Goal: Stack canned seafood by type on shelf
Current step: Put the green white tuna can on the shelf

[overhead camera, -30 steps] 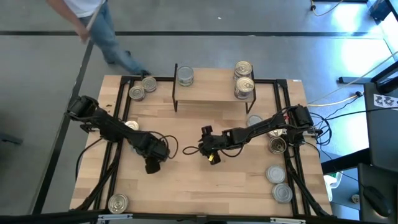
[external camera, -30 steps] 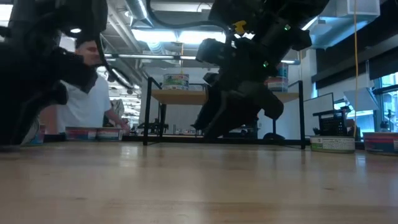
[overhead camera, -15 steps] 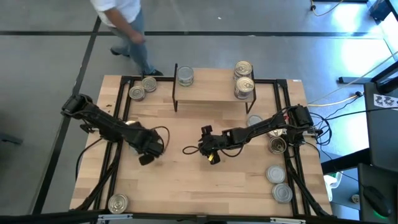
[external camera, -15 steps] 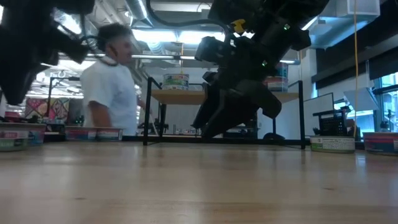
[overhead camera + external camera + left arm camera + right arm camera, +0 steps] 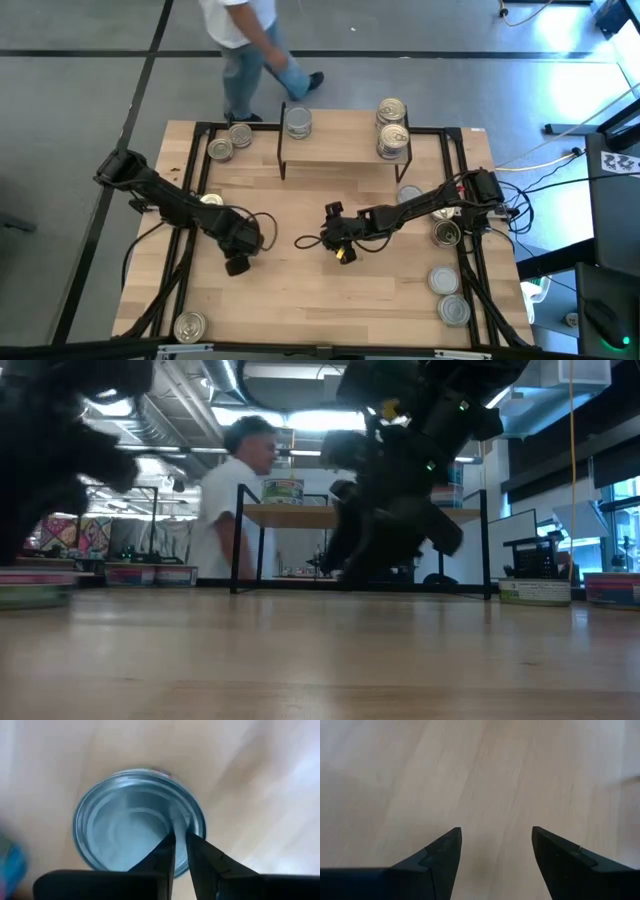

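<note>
My left gripper [image 5: 237,265] hangs over the left middle of the large light-wood table [image 5: 300,310]. In my left wrist view its two dark fingers [image 5: 165,851] are drawn narrow, almost together, with a tin's rim between them. They point down at this short round tin with a silver-grey ridged top [image 5: 125,820], which fills the middle of that view. My right gripper [image 5: 340,255] sits low near the centre of the table, and its fingers [image 5: 442,851] are spread wide over bare wood, holding nothing. The small light-wood shelf on thin black legs [image 5: 340,150] stands at the top centre of the high view. One round metal tin [image 5: 298,122] sits at its left end, and two stacks of tins [image 5: 392,128] sit at its right end. Two more tins [image 5: 229,142] rest on the table at the upper left, just beside the shelf. Several loose tins [image 5: 443,279] lie along the right edge behind my right arm. A single tin [image 5: 189,326] lies at the lower left corner. A person in a white top and blue trousers [image 5: 250,40] is on the floor beyond the table's top edge, above the shelf's left end.
</note>
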Robot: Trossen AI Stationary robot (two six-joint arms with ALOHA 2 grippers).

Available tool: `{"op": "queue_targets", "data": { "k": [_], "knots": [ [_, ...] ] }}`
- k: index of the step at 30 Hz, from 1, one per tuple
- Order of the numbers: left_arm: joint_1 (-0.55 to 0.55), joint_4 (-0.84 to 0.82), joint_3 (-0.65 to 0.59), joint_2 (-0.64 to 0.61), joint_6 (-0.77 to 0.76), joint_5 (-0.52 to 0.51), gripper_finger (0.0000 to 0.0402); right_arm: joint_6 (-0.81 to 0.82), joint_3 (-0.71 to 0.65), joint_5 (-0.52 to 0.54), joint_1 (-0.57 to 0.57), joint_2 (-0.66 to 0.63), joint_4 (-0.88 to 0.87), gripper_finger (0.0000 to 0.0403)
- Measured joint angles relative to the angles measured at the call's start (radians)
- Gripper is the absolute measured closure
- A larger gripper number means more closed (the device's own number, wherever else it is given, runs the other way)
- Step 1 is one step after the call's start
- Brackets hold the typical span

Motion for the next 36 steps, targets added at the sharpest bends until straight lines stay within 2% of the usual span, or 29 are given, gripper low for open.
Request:
{"op": "queue_targets", "data": {
  "k": [9, 19, 21, 26, 31, 36],
  "knots": [
    [0.043, 0.380, -0.006, 0.044, 0.250, -0.140, 0.0381, 0.053, 0.000, 0.004, 0.015, -0.052, -0.241, 0.0162],
    [0.147, 0.863, 0.004, 0.236, 0.483, -0.148, 0.0400, 0.079, 0.001, 0.004, 0.015, -0.087, -0.321, 0.0162],
    [0.156, 0.890, 0.034, 0.252, 0.521, -0.146, 0.0399, 0.079, 0.000, 0.004, 0.012, -0.089, -0.330, 0.0162],
    [0.154, 0.792, 0.104, 0.233, 0.589, -0.167, 0.0400, 0.077, 0.000, 0.032, 0.012, -0.105, -0.334, 0.0162],
    [0.123, 0.713, 0.087, 0.167, 0.612, -0.279, 0.0401, 0.087, 0.000, 0.052, 0.012, -0.105, -0.288, 0.0162],
    [0.137, 0.927, -0.045, 0.135, 0.632, -0.291, 0.0401, 0.091, 0.000, 0.030, 0.012, -0.101, -0.167, 0.0162]
  ]
}}
